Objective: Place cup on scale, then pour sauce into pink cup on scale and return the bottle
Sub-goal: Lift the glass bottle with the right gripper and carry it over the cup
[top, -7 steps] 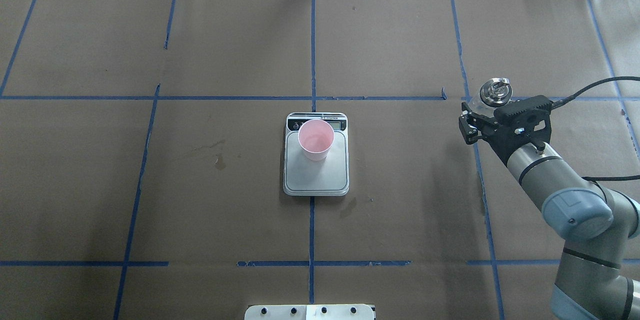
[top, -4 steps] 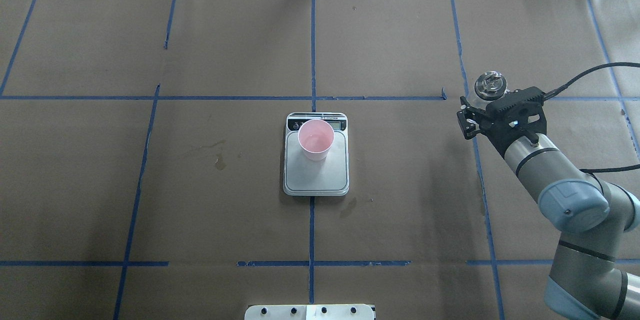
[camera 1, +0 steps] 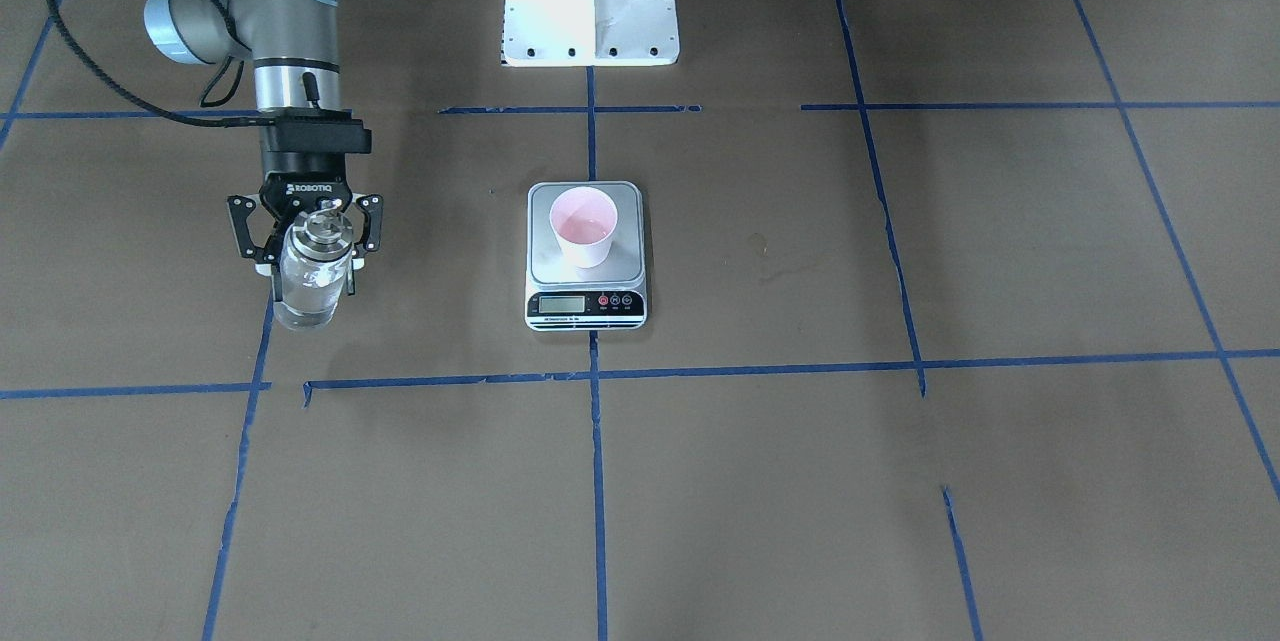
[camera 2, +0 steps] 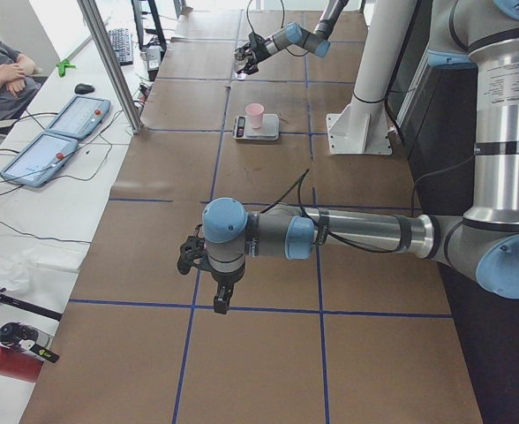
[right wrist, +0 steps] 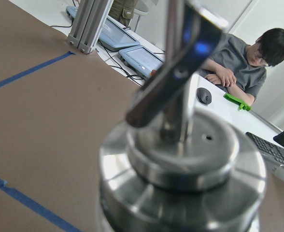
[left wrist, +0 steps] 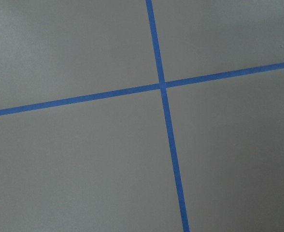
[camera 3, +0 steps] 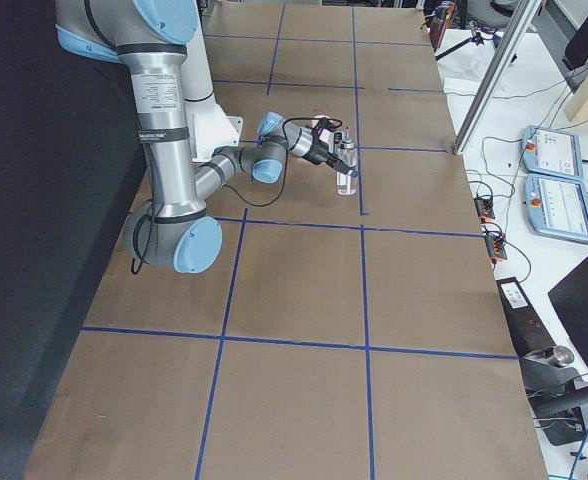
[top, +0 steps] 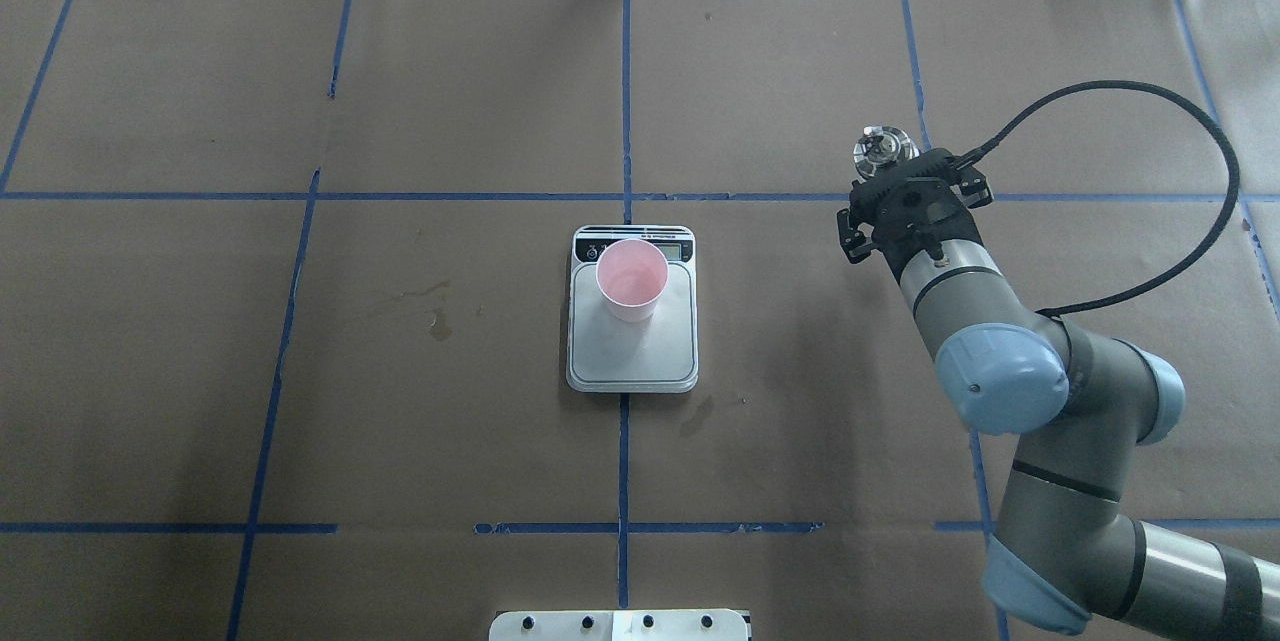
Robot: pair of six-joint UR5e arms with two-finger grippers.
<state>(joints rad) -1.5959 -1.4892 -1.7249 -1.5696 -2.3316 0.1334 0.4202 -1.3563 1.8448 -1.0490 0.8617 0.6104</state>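
You have bare table (top: 800, 341) between the scale (camera 1: 586, 304) and the bottle (camera 1: 308, 283), which the right gripper (camera 1: 310, 253) clasps. The cup (camera 1: 584, 226) stands on the scale, the one tall thing mid-table. The left arm (camera 2: 357, 234) is held high, well apart.

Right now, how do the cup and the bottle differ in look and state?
The cup is opaque pink and open-topped; the bottle is clear glass with a silver metal cap. The cup stands free on the scale; the bottle is clamped in the right gripper, well off to the scale's side. The cup tapers from rim to base; the bottle is a straight cylinder. Both are upright.
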